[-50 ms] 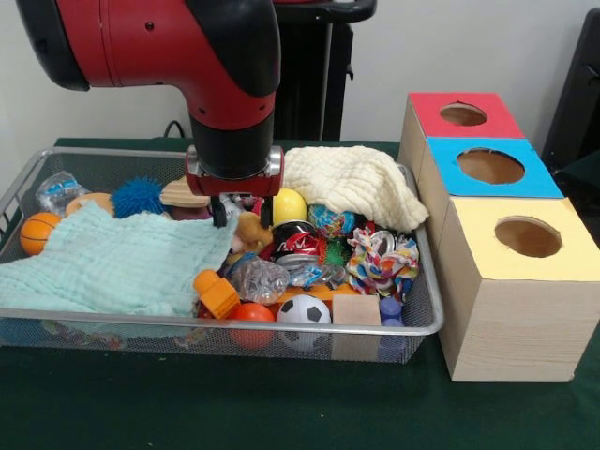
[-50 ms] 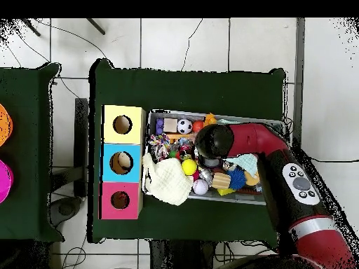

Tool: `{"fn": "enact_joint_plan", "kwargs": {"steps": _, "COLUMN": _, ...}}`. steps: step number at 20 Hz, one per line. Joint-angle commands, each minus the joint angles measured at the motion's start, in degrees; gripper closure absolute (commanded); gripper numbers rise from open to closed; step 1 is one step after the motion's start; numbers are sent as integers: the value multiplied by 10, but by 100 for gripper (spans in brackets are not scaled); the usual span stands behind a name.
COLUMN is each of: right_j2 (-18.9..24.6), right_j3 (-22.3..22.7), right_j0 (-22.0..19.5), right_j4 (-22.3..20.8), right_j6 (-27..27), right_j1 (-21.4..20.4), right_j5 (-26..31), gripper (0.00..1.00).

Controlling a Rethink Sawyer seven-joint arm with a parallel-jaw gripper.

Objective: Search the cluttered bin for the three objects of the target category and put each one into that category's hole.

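My gripper (image 1: 243, 214) hangs open just over the middle of the wire mesh bin (image 1: 424, 319), its black fingers (image 1: 218, 215) apart above a tan plush toy (image 1: 249, 231). Close by lie a yellow ball (image 1: 289, 205), a crushed red soda can (image 1: 298, 246) and a soccer ball (image 1: 304, 309). Three wooden boxes stand beside the bin, with a red top (image 1: 427, 114), a blue top (image 1: 539, 183) and a yellow top (image 1: 483, 255), each with a round hole. In the overhead view the arm's head (image 2: 214, 140) hides the gripper, and something tan shows inside the blue box's hole (image 2: 124, 162).
A pale green cloth (image 1: 108, 267) covers the bin's left half and a cream cloth (image 1: 352, 183) drapes its back right corner. A blue spiky ball (image 1: 138, 197), small basketball (image 1: 37, 232), rope toy (image 1: 380, 258), wooden block (image 1: 355, 310) and orange ball (image 1: 251, 314) crowd the bin.
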Motion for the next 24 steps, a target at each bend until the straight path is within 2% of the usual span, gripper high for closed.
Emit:
{"fn": "enact_joint_plan", "kwargs": {"steps": 1, "right_j2": 11, "right_j3": 55, "right_j0": -11, "right_j4": 13, "right_j6": -85, "right_j1": 10, "right_j5": 29, "gripper": 0}}
{"fn": "enact_joint_plan", "kwargs": {"steps": 9, "right_j2": 20, "right_j3": 93, "right_j0": -13, "right_j4": 45, "right_j6": -48, "right_j1": 3, "right_j5": 1, "gripper": 0}}
{"fn": "enact_joint_plan", "kwargs": {"steps": 15, "right_j2": 18, "right_j3": 124, "right_j0": -8, "right_j4": 90, "right_j6": -14, "right_j1": -15, "right_j5": 24, "gripper": 0}}
{"fn": "enact_joint_plan", "kwargs": {"steps": 19, "right_j2": 13, "right_j3": 119, "right_j0": -5, "right_j4": 94, "right_j6": -18, "right_j1": -19, "right_j5": 21, "gripper": 0}}
{"fn": "enact_joint_plan", "kwargs": {"steps": 21, "right_j2": 12, "right_j3": 102, "right_j0": 1, "right_j4": 96, "right_j6": -21, "right_j1": -15, "right_j5": 24, "gripper": 0}}
{"fn": "enact_joint_plan", "kwargs": {"steps": 24, "right_j2": 7, "right_j3": 116, "right_j0": -5, "right_j4": 91, "right_j6": -22, "right_j1": -19, "right_j5": 3, "gripper": 0}}
